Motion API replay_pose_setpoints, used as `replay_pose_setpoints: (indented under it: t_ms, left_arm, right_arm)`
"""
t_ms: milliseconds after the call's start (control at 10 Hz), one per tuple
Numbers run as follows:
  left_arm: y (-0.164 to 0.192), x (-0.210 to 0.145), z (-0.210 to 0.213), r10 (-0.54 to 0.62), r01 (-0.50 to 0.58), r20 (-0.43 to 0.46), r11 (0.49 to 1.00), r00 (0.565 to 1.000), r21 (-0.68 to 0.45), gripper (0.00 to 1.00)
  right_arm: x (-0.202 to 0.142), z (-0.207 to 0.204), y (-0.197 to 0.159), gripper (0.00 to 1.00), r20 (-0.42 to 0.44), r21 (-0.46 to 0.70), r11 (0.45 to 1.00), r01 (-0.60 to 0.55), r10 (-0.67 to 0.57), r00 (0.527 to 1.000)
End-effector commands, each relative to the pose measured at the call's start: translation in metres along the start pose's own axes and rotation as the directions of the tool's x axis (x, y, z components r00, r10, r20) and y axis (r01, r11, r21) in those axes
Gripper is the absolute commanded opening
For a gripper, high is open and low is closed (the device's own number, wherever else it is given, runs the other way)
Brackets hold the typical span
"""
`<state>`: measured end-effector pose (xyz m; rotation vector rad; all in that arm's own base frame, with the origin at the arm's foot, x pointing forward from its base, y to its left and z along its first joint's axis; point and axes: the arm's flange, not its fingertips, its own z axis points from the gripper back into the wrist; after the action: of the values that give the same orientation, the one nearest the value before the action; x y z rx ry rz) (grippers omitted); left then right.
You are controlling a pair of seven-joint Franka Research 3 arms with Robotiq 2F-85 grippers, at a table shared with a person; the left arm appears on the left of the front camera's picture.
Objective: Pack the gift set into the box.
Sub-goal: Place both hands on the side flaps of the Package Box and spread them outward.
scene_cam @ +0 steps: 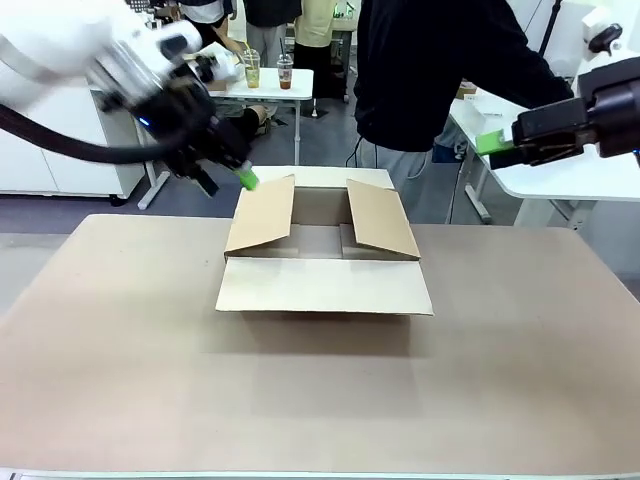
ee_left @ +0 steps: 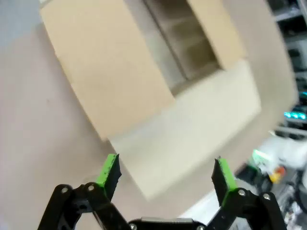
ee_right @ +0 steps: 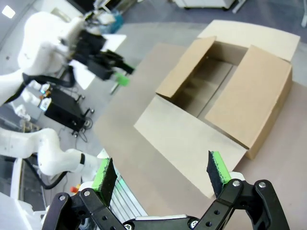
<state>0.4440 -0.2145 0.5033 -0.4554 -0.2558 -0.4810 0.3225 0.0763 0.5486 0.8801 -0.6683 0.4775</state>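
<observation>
The box (scene_cam: 325,285) stands open in the middle of the table, its front and back flaps folded outward and bare cardboard showing inside. The gift set is out of view. My left gripper (scene_cam: 240,176) hovers just above and left of the box's left flap (scene_cam: 262,215). In the left wrist view that gripper (ee_left: 165,175) is open and holds nothing, with the box (ee_left: 192,124) below it. My right gripper (scene_cam: 495,145) hangs high at the far right, away from the box. It is open and empty (ee_right: 162,175), looking down on the box (ee_right: 192,134) and on the left arm (ee_right: 103,62).
A person in a black top (scene_cam: 430,60) stands at the far side behind the box. A white table (scene_cam: 560,180) is at the back right and a small table with two cups (scene_cam: 268,72) at the back left. The brown tabletop (scene_cam: 320,400) stretches wide in front of the box.
</observation>
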Motion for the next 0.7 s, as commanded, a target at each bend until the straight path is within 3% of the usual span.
replay_pose_setpoints:
  t_ms: [0,100,200,400,500,600]
  left_arm:
    - [0.0,0.046,-0.06,0.13,-0.135,0.062,0.988,0.99,0.078,1.0]
    - [-0.007,0.055,-0.069,0.128,-0.134,-0.077,0.988,0.989,-0.08,1.0]
    - [0.002,0.017,-0.043,0.055,-0.057,0.035,0.997,0.998,0.048,1.0]
    - [0.002,0.017,-0.043,0.055,-0.057,0.035,0.997,0.998,0.048,1.0]
    - [-0.001,0.036,-0.076,0.093,-0.093,0.014,0.995,0.996,0.019,1.0]
    - [-0.004,0.04,-0.066,0.188,-0.202,0.107,0.969,0.976,0.145,1.0]
  right_arm:
    - [0.003,-0.003,-0.002,1.0,0.022,0.022,1.0,-0.022,0.022,1.0]
    - [0.003,-0.003,-0.002,1.0,0.022,0.022,1.0,-0.022,0.022,1.0]
    - [0.003,-0.003,-0.002,1.0,0.022,0.022,1.0,-0.022,0.022,1.0]
    - [0.003,-0.003,-0.002,1.0,0.022,0.022,1.0,-0.022,0.022,1.0]
    - [0.003,-0.003,-0.002,1.0,0.022,0.022,1.0,-0.022,0.022,1.0]
    - [0.003,-0.003,-0.002,1.0,0.022,0.022,1.0,-0.022,0.022,1.0]
